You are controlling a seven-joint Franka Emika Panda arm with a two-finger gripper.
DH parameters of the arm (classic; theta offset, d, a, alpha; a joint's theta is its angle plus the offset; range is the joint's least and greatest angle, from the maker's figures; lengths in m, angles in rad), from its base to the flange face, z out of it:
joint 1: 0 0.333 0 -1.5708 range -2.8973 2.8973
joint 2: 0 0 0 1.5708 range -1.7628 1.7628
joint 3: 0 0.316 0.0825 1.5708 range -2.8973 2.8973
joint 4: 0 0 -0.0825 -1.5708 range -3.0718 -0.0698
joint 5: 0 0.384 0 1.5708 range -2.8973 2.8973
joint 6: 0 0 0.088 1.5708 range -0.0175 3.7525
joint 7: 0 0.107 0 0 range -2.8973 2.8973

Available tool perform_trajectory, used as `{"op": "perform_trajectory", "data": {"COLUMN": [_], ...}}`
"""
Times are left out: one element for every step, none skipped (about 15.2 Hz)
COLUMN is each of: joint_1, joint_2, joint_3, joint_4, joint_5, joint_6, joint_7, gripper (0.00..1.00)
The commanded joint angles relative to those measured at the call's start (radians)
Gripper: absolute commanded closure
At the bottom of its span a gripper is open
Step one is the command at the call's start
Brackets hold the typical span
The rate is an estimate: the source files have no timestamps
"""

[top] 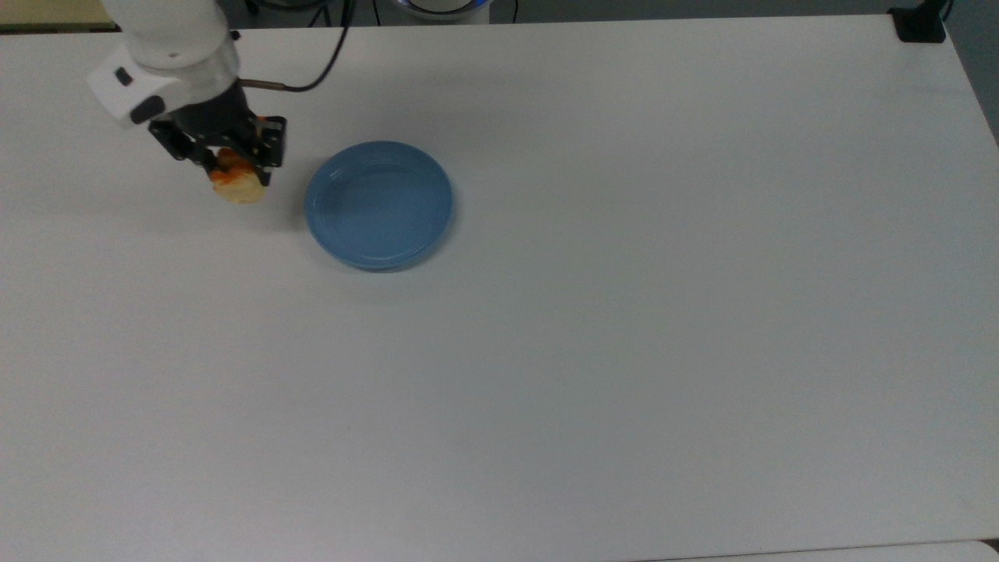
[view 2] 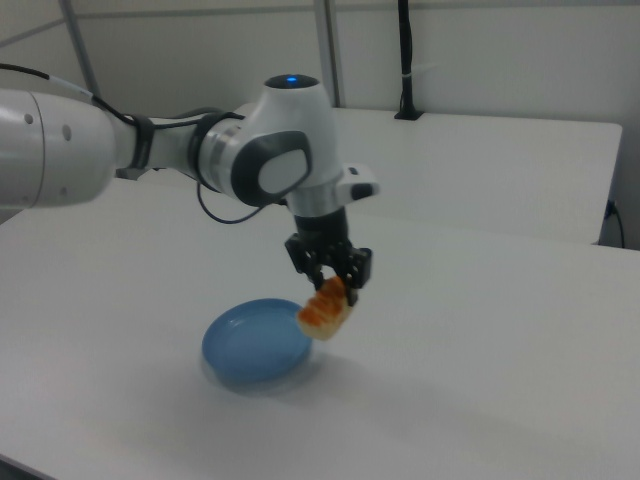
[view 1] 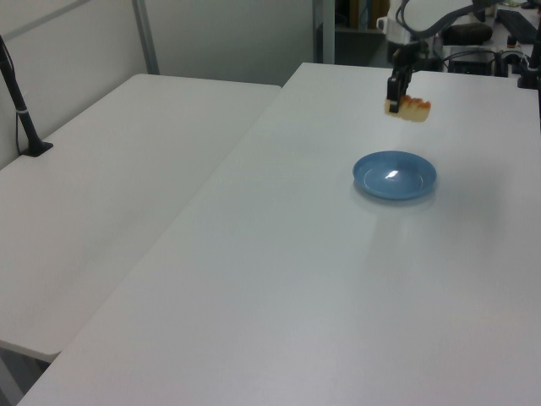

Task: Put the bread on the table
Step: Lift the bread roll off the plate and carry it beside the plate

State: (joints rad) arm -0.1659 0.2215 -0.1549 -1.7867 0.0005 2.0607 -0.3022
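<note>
1. White and smooth, the big table (top: 624,351) fills most of the top view.
2. Near its far edge sits a round blue plate (top: 378,204) with nothing on it.
3. Left of the plate in the top view, the gripper (top: 234,168) pinches the bread (top: 236,184) tight.
4. Stripy and yellow, the bread hangs in the air above the table, off the plate.

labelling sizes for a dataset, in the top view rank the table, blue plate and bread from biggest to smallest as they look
1. table, largest by far
2. blue plate
3. bread, smallest; held up in the gripper, nearer the camera, yet plainly smaller than the plate
</note>
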Motion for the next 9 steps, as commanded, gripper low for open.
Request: {"op": "perform_trajectory", "data": {"joint_1": [-0.121,-0.151,-0.168,-0.199,-0.211,-0.216,-0.221,-0.234,-0.244], "joint_2": [0.018,0.034,0.057,0.103,0.134,0.160,0.182,0.202,0.217], "joint_3": [0.008,0.008,0.008,0.008,0.008,0.008,0.008,0.006,0.008], "joint_4": [0.020,0.023,0.032,0.033,0.032,0.032,0.032,0.033,0.032], "joint_5": [0.009,0.010,0.013,0.013,0.013,0.010,0.009,0.004,0.006], "joint_6": [-0.013,-0.004,0.025,0.095,0.146,0.189,0.218,0.249,0.281], "joint_7": [-0.229,-0.286,-0.320,-0.331,-0.333,-0.333,-0.334,-0.334,-0.333], "gripper": [0.41,0.41,0.41,0.41,0.41,0.41,0.41,0.41,0.41]}}
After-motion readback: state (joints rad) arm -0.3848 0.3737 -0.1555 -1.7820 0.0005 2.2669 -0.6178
